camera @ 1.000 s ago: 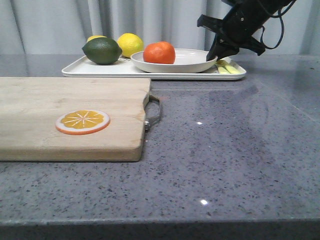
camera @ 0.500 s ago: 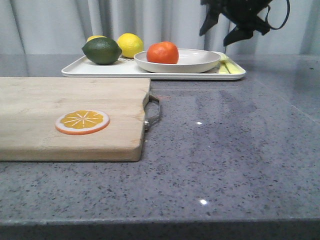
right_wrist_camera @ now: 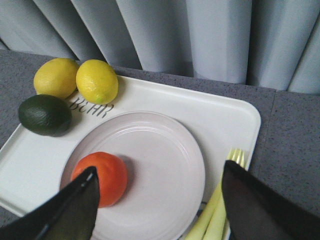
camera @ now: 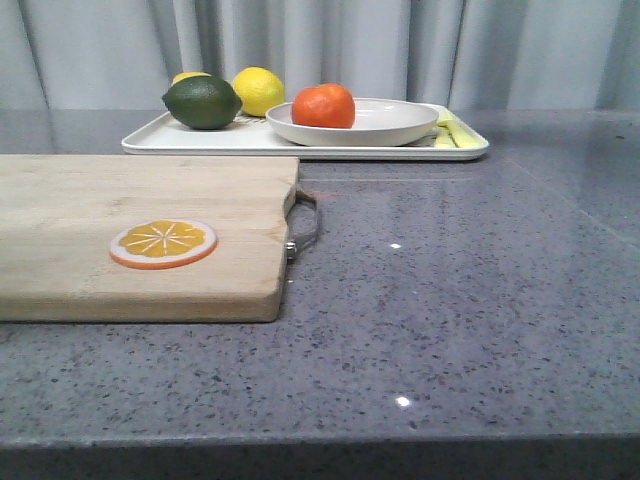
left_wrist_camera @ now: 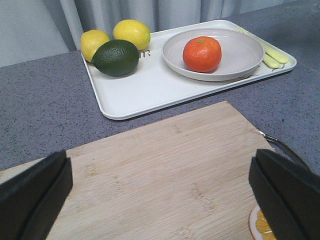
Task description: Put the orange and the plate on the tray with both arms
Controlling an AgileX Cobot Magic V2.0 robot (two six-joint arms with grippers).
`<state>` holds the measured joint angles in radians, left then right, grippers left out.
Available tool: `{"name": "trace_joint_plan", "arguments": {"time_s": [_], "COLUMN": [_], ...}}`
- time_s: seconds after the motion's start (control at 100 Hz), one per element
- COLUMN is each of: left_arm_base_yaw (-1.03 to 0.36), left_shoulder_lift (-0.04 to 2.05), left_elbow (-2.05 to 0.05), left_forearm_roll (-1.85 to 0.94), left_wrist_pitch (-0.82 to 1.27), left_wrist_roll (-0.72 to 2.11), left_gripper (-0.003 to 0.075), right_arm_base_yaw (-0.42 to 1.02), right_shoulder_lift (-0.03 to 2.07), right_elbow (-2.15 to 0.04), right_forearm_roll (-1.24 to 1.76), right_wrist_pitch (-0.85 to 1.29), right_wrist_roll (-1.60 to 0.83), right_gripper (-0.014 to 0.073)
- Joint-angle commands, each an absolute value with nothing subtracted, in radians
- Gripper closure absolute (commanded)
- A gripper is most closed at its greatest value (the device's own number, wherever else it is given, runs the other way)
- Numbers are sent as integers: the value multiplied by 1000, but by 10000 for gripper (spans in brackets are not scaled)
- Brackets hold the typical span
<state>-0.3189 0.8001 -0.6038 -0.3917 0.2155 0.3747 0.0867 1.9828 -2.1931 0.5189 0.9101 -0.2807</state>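
Note:
The orange [camera: 323, 105] lies in the off-white plate [camera: 385, 124], and the plate stands on the white tray [camera: 210, 139] at the back of the table. Both show in the left wrist view, orange [left_wrist_camera: 202, 53], plate [left_wrist_camera: 241, 49], tray [left_wrist_camera: 145, 87], and in the right wrist view, orange [right_wrist_camera: 108, 176], plate [right_wrist_camera: 160, 170], tray [right_wrist_camera: 215, 112]. My left gripper [left_wrist_camera: 162, 200] is open and empty above the cutting board. My right gripper [right_wrist_camera: 157, 210] is open and empty, high above the plate. Neither gripper shows in the front view.
A wooden cutting board [camera: 130, 225] with an orange slice disc [camera: 163, 243] and a metal handle [camera: 305, 225] fills the front left. Two lemons [camera: 258, 88] and a dark green lime [camera: 202, 102] lie on the tray's left part. Pale yellow-green cutlery [right_wrist_camera: 220, 210] lies along its right edge.
My right gripper has risen from the plate's right rim and left the front view. The plate with the orange shifted slightly on the tray and now rests free.

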Motion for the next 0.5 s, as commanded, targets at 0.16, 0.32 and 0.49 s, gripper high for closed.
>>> {"name": "trace_joint_plan", "arguments": {"time_s": [0.16, 0.32, 0.49], "left_arm_base_yaw": [-316, -316, -313], "left_shoulder_lift": [794, 785, 749], "left_elbow": [-629, -629, -629], "left_forearm_roll": [-400, -400, -400], "left_wrist_pitch": [163, 163, 163], "left_wrist_roll": [372, 372, 372], "left_gripper": [29, 29, 29], "right_arm_base_yaw": [80, 80, 80], "right_shoulder_lift": [1811, 1686, 1491], "right_elbow": [-2175, -2021, -1745], "right_forearm_roll": [528, 522, 517], "right_wrist_pitch": [986, 936, 792], "right_wrist_roll": [-363, -413, -468], "right_gripper": [70, 70, 70]}}
